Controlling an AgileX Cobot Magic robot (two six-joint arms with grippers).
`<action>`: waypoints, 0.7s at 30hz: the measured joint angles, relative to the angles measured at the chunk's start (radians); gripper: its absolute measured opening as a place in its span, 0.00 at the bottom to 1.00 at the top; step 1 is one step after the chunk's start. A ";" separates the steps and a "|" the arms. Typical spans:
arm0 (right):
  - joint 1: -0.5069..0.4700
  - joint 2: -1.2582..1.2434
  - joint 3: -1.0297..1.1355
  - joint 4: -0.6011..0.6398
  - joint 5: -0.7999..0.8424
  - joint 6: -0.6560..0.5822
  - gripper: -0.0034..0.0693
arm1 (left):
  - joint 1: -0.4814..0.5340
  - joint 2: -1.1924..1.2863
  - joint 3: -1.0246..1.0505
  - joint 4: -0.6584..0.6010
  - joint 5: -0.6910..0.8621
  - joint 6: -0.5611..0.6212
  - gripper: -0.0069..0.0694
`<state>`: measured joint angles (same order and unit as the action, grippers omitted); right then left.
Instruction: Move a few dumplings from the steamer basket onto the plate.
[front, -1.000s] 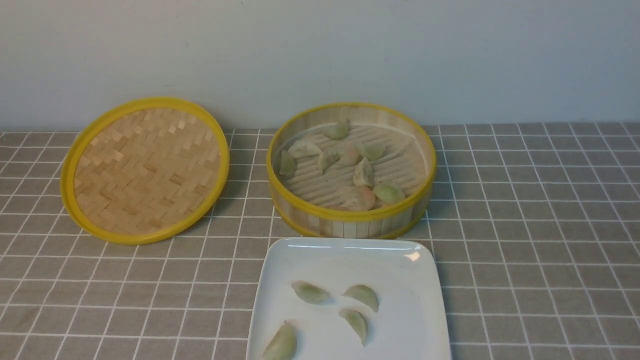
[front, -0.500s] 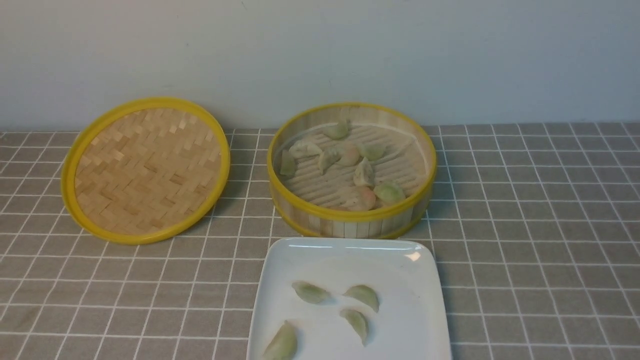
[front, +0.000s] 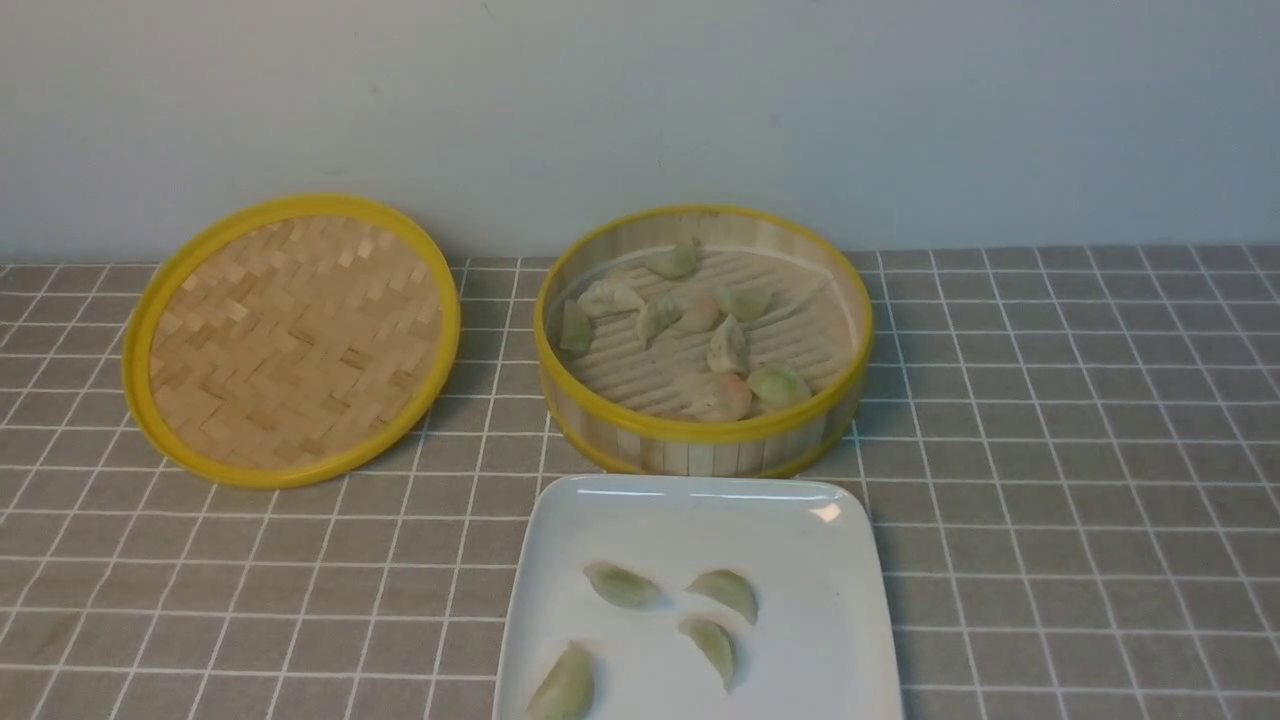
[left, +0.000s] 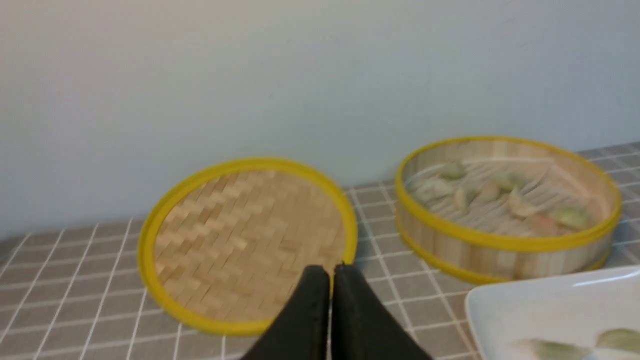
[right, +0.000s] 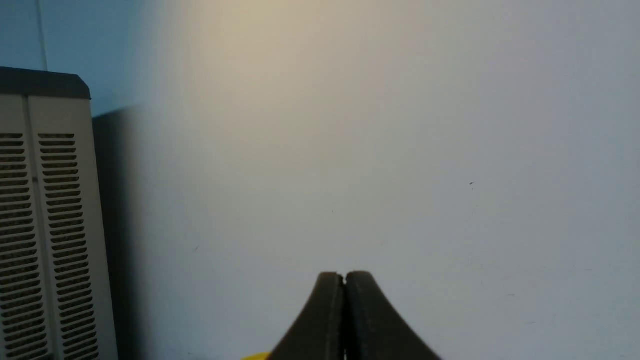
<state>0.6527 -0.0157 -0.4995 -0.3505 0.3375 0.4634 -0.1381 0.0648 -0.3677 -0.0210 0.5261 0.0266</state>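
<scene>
four pale green dumplings (front: 621, 585) lie on the white plate (front: 690, 490), apart from one another, at the near edge of the front view. just behind the plate stands the steamer basket (front: 700, 445). roughly nine more dumplings are scattered over its ribbed floor, and one near the front wall is pinkish. the woven lid (front: 290, 340) sits to the basket's left, close to the wall (front: 640, 100). all rest on a grey checked cloth (front: 1050, 450). the left gripper (left: 331, 270) hangs above the cloth well short of the lid, its black fingers pressed together with nothing between them. the right gripper (right: 344, 277) is likewise pressed together and empty, pointing at the bare wall beside a vented unit (right: 45, 225).
</scene>
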 joint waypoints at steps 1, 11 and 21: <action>0.000 0.000 0.000 -0.001 0.000 -0.001 0.03 | 0.024 -0.037 0.052 -0.001 -0.007 0.000 0.08; 0.000 -0.002 0.000 -0.003 0.000 -0.003 0.03 | 0.089 -0.076 0.346 -0.002 -0.044 0.000 0.08; 0.000 -0.003 0.000 -0.004 0.000 -0.003 0.03 | 0.090 -0.076 0.391 -0.003 -0.141 0.000 0.08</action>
<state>0.6527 -0.0189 -0.4992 -0.3544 0.3373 0.4604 -0.0482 -0.0109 0.0238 -0.0239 0.3852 0.0266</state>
